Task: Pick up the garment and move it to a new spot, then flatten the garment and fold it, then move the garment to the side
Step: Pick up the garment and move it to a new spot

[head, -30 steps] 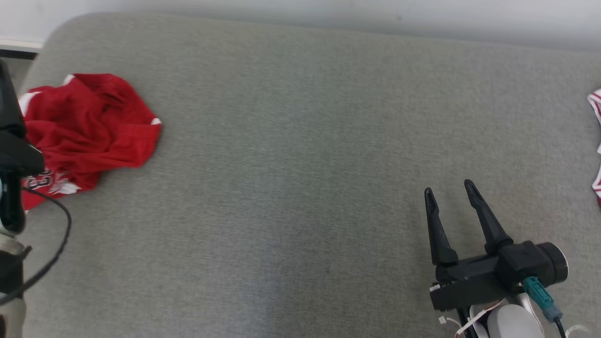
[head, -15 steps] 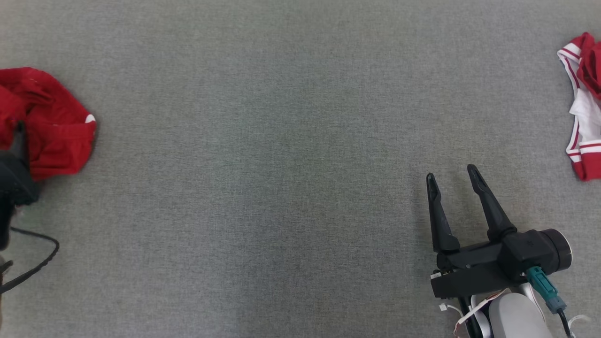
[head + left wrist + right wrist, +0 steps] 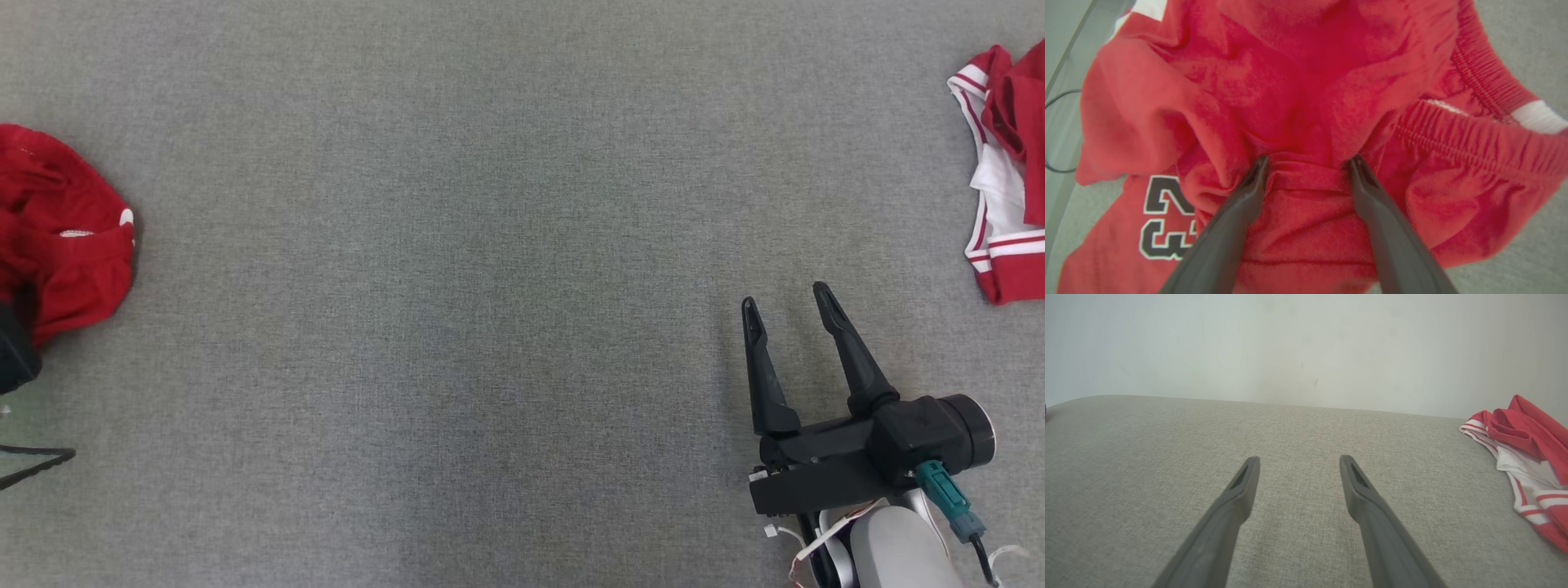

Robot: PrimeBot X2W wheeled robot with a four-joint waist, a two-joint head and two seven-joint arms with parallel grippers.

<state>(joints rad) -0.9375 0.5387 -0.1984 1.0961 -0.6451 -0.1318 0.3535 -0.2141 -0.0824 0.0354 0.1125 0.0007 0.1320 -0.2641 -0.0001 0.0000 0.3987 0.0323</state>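
Grey woven cloth surface (image 3: 490,245), seen from above.

Far left – the garment (image 3: 1306,81), a red pair of shorts with a ribbed waistband, white trim and a dark printed number, lies crumpled in a heap at the left edge of the surface. The left gripper (image 3: 1309,160) is down on it: fingers spread wide, both tips pressed into the folds, a ridge of red cloth bunched between them. Nothing is pinched yet.

Step in hand, as I judge it: the first pick-up. To do it well, close fully on that ridge rather than on a single loose layer, then lift straight up until the whole heap hangs free before carrying it toward the bare middle. A shallow bite would likely slip out.

Lower right – the right gripper (image 3: 784,296) hovers over bare surface, fingers wide, holding nothing, well apart from the garment.

Far right edge – a second piece of clothing (image 3: 1000,204), red and white with stripes, lying rumpled.

Surface is soft-looking, finely textured, with a rounded far edge in the right wrist view; behind it a plain pale wall (image 3: 1306,343).
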